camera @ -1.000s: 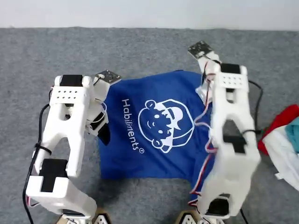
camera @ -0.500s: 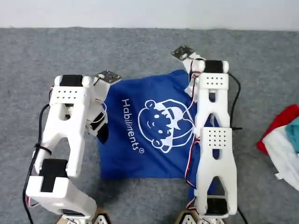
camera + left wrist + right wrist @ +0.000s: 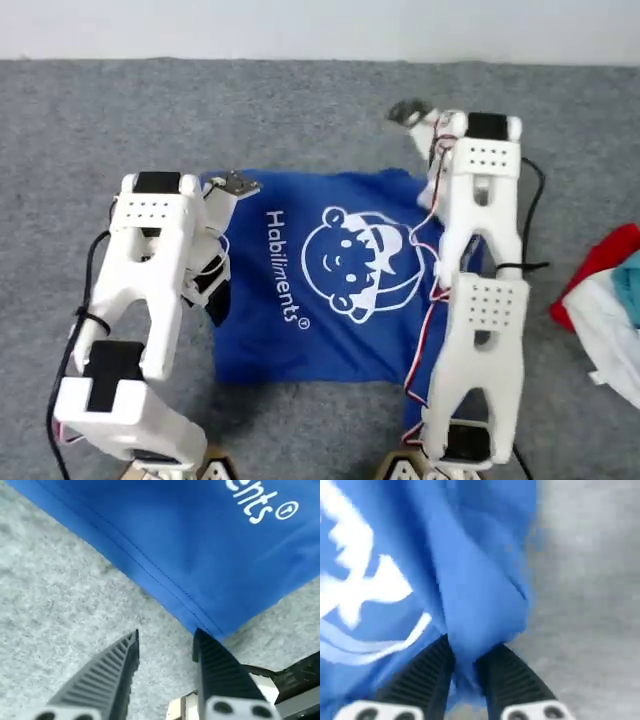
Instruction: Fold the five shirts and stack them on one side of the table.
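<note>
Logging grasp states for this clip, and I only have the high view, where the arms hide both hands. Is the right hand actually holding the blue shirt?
Observer: Yes. The right wrist view has the right hand shut on a bunched fold of the blue shirt.
Operator: And the left hand?
Observer: The left hand is open, with just the grey table between its fingers.
Operator: How near the shirt is it?
Observer: One fingertip sits right at the shirt's hemmed corner. I cannot tell whether it touches.
</note>
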You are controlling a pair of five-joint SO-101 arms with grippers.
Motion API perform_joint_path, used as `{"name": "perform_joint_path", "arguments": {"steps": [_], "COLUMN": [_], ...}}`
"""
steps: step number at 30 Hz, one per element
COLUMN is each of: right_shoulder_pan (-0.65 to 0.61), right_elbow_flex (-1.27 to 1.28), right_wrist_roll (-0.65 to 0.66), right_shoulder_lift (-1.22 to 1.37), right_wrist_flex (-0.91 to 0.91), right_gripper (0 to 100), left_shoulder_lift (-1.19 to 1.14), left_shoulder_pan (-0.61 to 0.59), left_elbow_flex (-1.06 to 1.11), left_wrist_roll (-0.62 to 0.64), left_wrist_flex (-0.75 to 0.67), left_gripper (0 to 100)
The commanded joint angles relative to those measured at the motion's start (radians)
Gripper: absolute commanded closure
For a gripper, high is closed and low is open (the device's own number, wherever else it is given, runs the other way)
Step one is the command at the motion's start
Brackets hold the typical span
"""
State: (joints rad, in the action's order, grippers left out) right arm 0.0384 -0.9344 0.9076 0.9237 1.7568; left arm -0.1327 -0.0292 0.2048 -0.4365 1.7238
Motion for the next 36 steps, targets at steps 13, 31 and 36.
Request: {"name": "perform_joint_path", "arguments": {"steps": [13, 31, 36], "right_shoulder_pan": [0.007, -0.053, -0.054], "right_elbow_flex": [0.077, 0.072, 0.017], "right_wrist_roll": [-0.002, -0.247, -0.233], "right_shoulder_lift": [-0.389, -0.008, -0.028], "right_wrist_flex": [-0.016, -0.401, -0.193], "right_gripper": [63.9, 75.4, 75.3], "left_shoulder_lift": [0.046, 0.048, 0.044], "left_shoulder_pan": [0.003, -0.005, 0.002], "left_elbow_flex": [0.001, 0.005, 0.005], "left_wrist_roll": [0.006, 0.009, 0.009], "left_wrist_flex": [0.032, 0.032, 0.032], "left_gripper": [83, 83, 83]}}
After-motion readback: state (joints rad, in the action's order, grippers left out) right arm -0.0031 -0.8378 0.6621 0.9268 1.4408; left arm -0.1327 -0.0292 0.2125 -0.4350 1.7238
